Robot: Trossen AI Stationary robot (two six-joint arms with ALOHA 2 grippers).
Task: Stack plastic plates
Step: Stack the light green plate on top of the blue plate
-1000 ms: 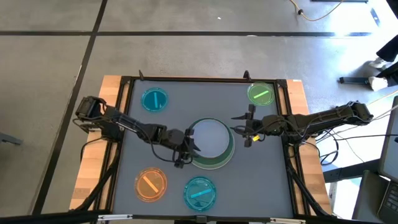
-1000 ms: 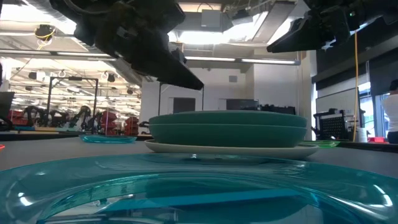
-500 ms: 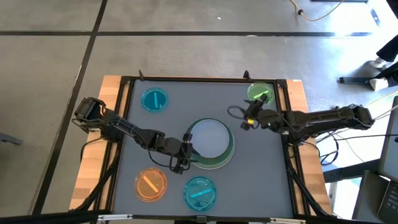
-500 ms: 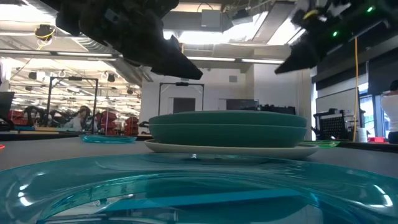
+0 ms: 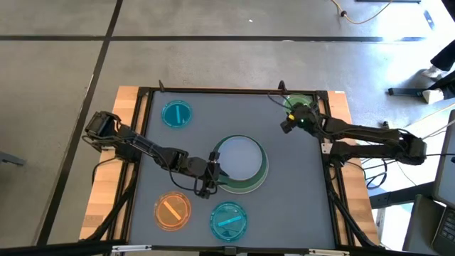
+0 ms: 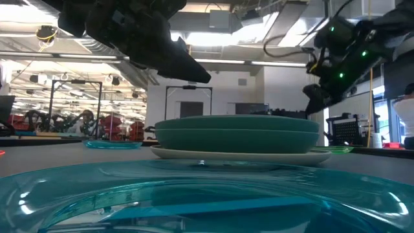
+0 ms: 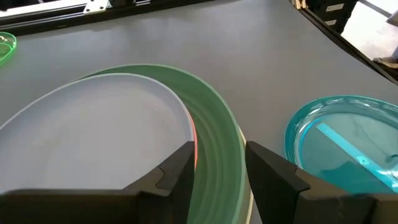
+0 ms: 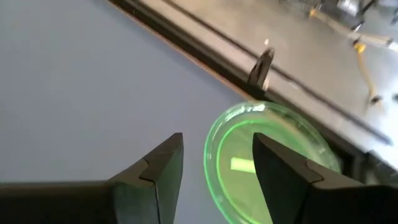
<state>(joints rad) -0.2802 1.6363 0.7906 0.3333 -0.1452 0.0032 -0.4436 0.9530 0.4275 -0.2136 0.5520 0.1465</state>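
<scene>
High view: central stack (image 5: pixel 240 165) at mid-desk, lavender plate (image 5: pixel 239 157) uppermost, green plate (image 5: pixel 261 173) showing as a crescent beneath, a cream rim just visible at the base from table height. Four small translucent plates lying flat and well apart around it: blue plate (image 5: pixel 176 114) far left, orange plate (image 5: pixel 171 210) near left, teal plate (image 5: pixel 229 220) near centre, small green plate (image 5: pixel 295 105) far right by the desk's (image 5: pixel 206 128) frame. Left gripper (image 5: pixel 211 173) parked at the stack's left edge, fingers spread and empty, straddling the lavender rim without pinching it. Right gripper (image 5: pixel 293 121) hovering over the small green plate, fingers parted, nothing held. Step in hand, by judgement: pick up the small green plate for the stack. Best done by descending at the plate's nearer rim, one finger sliding under the lip and one above, since a flat shallow disc offers no other purchase; slow closing advised, thin plastic likely to skid or flip. No real long axis on a round plate; only the bright bar (image 8: pixel 242 164) across its centre gives a direction, seemingly running obliquely to the desk's edges. All plates face-up, level.
</scene>
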